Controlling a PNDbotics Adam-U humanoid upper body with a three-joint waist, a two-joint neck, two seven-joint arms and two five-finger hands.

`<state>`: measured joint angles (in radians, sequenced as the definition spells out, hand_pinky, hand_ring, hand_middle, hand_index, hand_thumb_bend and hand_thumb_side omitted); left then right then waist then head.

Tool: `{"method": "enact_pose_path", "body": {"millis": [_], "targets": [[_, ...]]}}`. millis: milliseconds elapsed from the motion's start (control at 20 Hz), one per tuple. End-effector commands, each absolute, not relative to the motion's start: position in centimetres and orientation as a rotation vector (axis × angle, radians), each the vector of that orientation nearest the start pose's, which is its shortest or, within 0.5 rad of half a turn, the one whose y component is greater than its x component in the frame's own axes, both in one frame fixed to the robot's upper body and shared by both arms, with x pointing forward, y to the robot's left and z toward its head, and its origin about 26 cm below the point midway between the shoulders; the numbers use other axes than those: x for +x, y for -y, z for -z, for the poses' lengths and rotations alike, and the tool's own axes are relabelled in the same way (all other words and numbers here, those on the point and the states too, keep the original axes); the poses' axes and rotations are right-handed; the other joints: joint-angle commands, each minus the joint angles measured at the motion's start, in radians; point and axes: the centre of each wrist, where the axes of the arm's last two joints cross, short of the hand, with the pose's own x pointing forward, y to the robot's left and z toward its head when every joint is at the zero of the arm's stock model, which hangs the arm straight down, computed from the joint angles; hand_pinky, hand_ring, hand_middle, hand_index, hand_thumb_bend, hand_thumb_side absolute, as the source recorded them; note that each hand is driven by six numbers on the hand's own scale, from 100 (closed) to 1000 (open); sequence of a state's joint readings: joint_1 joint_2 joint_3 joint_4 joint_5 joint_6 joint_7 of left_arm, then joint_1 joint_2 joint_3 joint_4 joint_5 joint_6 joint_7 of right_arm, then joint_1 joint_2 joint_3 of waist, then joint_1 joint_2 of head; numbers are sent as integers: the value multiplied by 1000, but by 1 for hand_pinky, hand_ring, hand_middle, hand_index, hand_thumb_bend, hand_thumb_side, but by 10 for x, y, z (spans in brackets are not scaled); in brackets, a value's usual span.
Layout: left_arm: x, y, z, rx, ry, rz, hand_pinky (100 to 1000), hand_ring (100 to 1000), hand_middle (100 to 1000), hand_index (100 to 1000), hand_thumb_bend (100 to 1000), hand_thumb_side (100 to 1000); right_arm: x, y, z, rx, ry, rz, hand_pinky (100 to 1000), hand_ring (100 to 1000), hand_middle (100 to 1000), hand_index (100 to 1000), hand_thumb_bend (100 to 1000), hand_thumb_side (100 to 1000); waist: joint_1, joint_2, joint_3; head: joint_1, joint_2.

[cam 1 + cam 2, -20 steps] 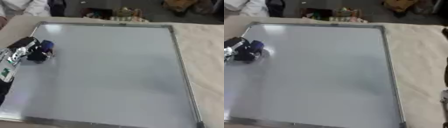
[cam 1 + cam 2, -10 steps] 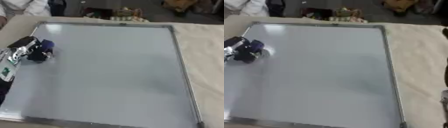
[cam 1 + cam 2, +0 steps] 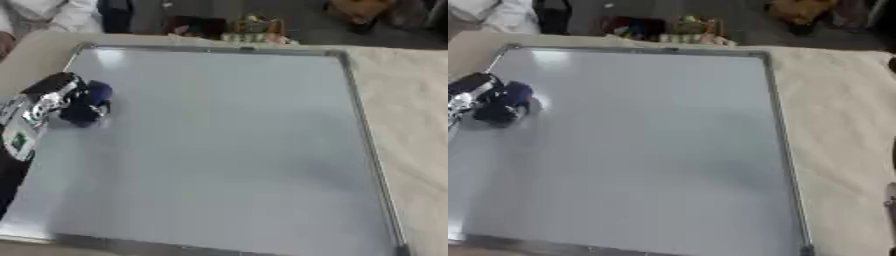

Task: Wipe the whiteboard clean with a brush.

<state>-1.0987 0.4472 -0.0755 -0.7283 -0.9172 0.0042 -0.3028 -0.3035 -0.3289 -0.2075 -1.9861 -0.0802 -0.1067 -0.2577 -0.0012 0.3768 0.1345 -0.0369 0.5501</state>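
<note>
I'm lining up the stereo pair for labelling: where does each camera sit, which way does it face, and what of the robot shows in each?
Left eye view: in the robot's head, looking down at the whiteboard; the left hand holding the dark blue brush shows at the left edge.
Right eye view: beside it in the head, same downward look; left hand nearer the left edge, and a dark sliver at the lower right edge, too little to identify.
Shared: board, brush, beige cloth.
</note>
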Motion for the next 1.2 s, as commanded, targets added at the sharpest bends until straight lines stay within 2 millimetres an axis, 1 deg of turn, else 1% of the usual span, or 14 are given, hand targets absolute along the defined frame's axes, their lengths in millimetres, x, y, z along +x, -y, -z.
{"method": "enact_pose_path", "body": {"millis": [50,100,450,750,1200], "targets": [[504,-281,-221,962,1306,1231,524,480,275,242,192,414,295,311,-221,-377,2454,119,927,943,684,886,224,966,-1,-12,-5,5,-11],[505,-279,-221,962,1306,1241,510,479,274,242,193,412,295,311,-221,-377,2454,120,926,943,684,886,223,963,-1,-12,-5,5,-10],[507,-265,-217,938,1302,1308,501,472,266,238,190,416,295,311,-221,-379,2457,127,926,942,683,885,220,959,1,-13,-11,7,-8],[508,-248,-212,892,1307,1369,492,465,257,233,180,425,295,312,-221,-381,2455,138,927,943,683,885,219,953,3,-14,-12,8,-2],[507,-221,-214,836,1344,1456,483,458,250,229,168,434,295,311,-222,-378,2459,143,927,943,683,884,215,952,3,-18,-16,9,4]]}}
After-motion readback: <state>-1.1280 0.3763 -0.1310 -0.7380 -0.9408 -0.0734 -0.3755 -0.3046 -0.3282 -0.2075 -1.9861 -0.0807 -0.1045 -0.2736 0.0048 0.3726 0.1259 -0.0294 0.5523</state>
